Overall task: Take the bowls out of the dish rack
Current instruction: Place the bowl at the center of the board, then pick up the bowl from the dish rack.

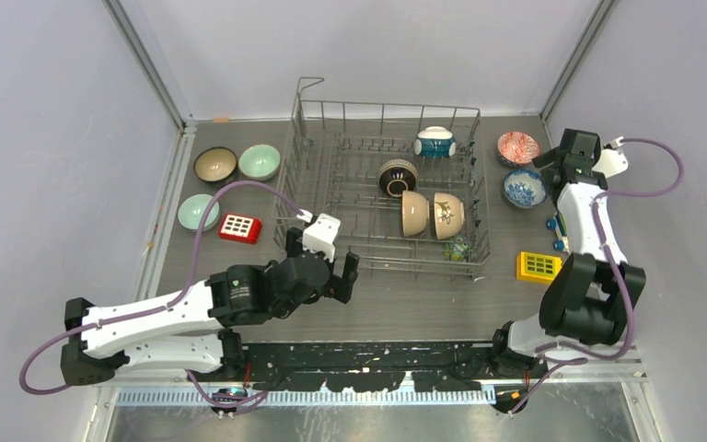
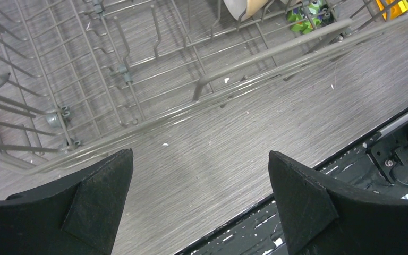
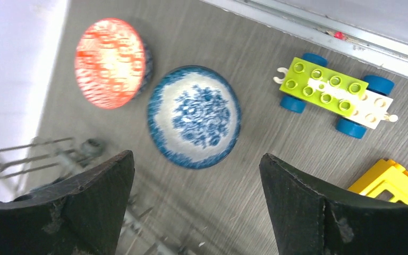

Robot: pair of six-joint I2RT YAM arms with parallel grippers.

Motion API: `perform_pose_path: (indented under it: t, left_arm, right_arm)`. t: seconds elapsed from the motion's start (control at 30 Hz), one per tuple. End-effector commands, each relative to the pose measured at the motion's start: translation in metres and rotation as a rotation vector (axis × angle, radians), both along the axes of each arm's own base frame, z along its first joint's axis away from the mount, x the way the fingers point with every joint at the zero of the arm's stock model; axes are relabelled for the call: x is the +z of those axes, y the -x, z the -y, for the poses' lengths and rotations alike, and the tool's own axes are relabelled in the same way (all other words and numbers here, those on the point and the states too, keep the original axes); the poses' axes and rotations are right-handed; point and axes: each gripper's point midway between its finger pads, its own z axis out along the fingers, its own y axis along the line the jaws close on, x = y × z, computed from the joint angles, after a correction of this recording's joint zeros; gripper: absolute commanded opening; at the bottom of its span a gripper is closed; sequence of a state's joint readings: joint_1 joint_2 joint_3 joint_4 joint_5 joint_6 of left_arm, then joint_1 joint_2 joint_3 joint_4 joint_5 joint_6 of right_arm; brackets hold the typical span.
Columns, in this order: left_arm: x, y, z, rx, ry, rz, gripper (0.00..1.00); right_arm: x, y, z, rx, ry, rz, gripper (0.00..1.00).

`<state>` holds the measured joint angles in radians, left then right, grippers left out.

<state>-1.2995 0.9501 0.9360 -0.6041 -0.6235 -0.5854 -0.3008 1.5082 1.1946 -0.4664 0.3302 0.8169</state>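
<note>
The grey desk [image 1: 405,313] is the biggest thing here, and everything sits on it. In the middle stands the dish rack [image 1: 341,175], a big grey wire basket with tall sides.

The left arm [image 1: 156,318] lies low along the near edge. Its end effector [image 2: 201,154] hangs just in front of the rack's near side with its two black fingers far apart and nothing between them. The right arm [image 1: 589,230] reaches up the right side of the desk. Its end effector [image 3: 196,156] hangs over the blue-and-white bowl [image 3: 194,116], fingers far apart too, not touching it.

Four bowls are in the rack. The teal-and-white bowl [image 1: 434,142] sits at the back. The dark brown bowl [image 1: 397,178] is on its side near the middle. Two cream bowls [image 1: 414,212] lean side by side in front of it.

Five bowls are out on the desk. On the left of the rack are a brown bowl [image 1: 214,165], a pale green bowl [image 1: 259,162] just beside it, and another green bowl [image 1: 198,212] nearer. On the right, the red bowl [image 3: 110,62] sits close beside the blue-and-white one.

Small toys lie around. A red block [image 1: 240,227] is on the left and a yellow block [image 1: 538,266] on the right. A green and white toy car [image 3: 332,95] with blue wheels is near the yellow block. A little green toy [image 1: 457,249] sits in the rack's near right corner.
</note>
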Motion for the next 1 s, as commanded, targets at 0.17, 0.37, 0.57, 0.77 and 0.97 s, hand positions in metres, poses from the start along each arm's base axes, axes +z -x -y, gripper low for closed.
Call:
perform_pose_path:
  t: [0.17, 0.37, 0.57, 0.77, 0.97]
  left_arm:
    - [0.06, -0.013, 0.017, -0.033, 0.085, 0.129, 1.0]
    - [0.083, -0.024, 0.026, -0.047, 0.053, 0.215, 1.0]
    - [0.085, -0.045, 0.059, -0.098, 0.069, 0.151, 1.0]
    - [0.075, -0.078, 0.097, -0.114, 0.156, 0.003, 1.0]
    - [0.061, -0.111, 0.127, -0.104, 0.317, -0.157, 1.0]
  right_arm:
    - [0.127, 0.012, -0.065, 0.145, 0.098, 0.277, 0.92]
    - [0.194, 0.033, -0.154, 0.444, 0.148, 0.438, 0.91]
    - [0.187, 0.08, -0.215, 0.681, 0.106, 0.493, 0.91]
    - [0.148, 0.116, -0.218, 0.716, 0.035, 0.525, 0.91]
    - [0.111, 0.134, -0.219, 0.72, -0.012, 0.514, 0.91]
